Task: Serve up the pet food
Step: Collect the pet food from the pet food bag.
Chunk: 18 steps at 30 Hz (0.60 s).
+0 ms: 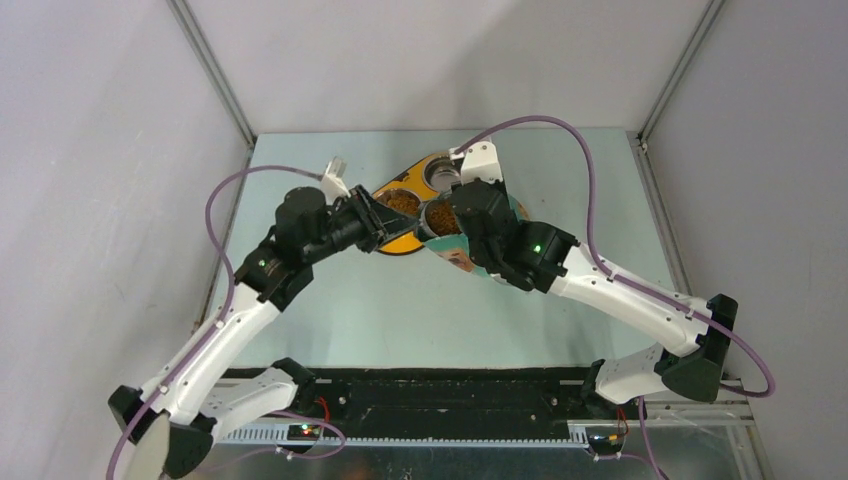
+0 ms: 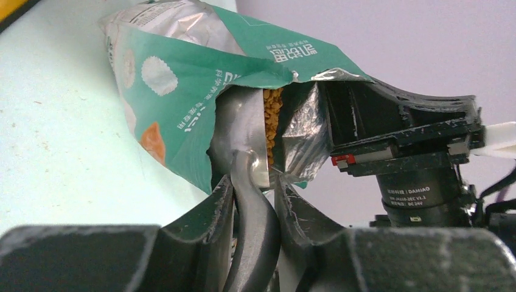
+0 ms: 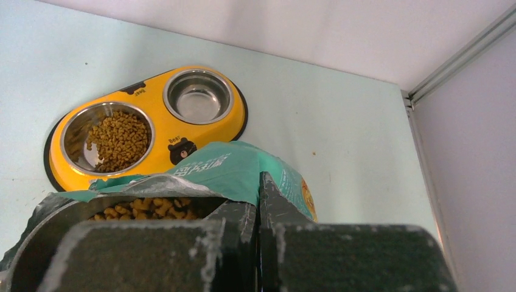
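Note:
The pet food shows as brown kibble inside the open teal bag [image 2: 182,91], seen in the bag's mouth [image 2: 274,121] [image 3: 146,208]. More kibble [image 3: 118,139] fills the left bowl of the yellow double feeder [image 3: 159,131] [image 1: 400,243]. My left gripper [image 2: 254,182] [image 1: 385,222] is shut on the handle of the grey metal scoop [image 2: 243,131], whose head is inside the bag's mouth. My right gripper [image 3: 258,191] [image 1: 452,207] is shut on the bag's top edge [image 3: 243,173], holding the mouth open.
The feeder's right bowl [image 3: 198,97] is bare steel. The bag [image 1: 462,258] is held up just right of the feeder, above the pale green table [image 1: 420,310]. Grey walls and aluminium posts [image 1: 215,70] close in the table at the back and sides.

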### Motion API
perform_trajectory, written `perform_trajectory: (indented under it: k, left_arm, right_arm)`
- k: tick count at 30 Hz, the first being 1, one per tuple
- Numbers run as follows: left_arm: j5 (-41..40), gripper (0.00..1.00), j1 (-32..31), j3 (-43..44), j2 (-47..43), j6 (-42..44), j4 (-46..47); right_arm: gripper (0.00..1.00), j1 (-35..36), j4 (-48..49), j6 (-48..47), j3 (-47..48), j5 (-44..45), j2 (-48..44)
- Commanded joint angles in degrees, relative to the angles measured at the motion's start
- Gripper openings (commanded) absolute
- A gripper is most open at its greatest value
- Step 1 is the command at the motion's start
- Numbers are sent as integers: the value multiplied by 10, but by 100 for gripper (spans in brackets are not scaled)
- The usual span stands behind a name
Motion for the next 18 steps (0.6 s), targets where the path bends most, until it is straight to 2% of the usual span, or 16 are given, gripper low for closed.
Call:
perform_trajectory:
  k: [1,2,4,9,14,18]
  left_arm:
    - [-65,0,-8,78,23,87,-113]
    - [-89,0,-8,86,20,92,-139]
    - [-103,0,-7,77,-2,94,-132]
    - [-78,0,-4,44,-12,65,-83]
    - [-35,0,21,-34,-43,13,2]
    - [-11,0,48,-130,-88,-53,120]
  right_arm:
    - [0,3,51,-13,11,67,-24]
    - [0,3,51,-12,10,68,-25]
    - [0,2,54,-12,6,70,-29]
    - [0,3,58,-12,4,66,-35]
    - [0,2,52,-11,2,62,-46]
    - [0,3,48,-2,0,52,-55]
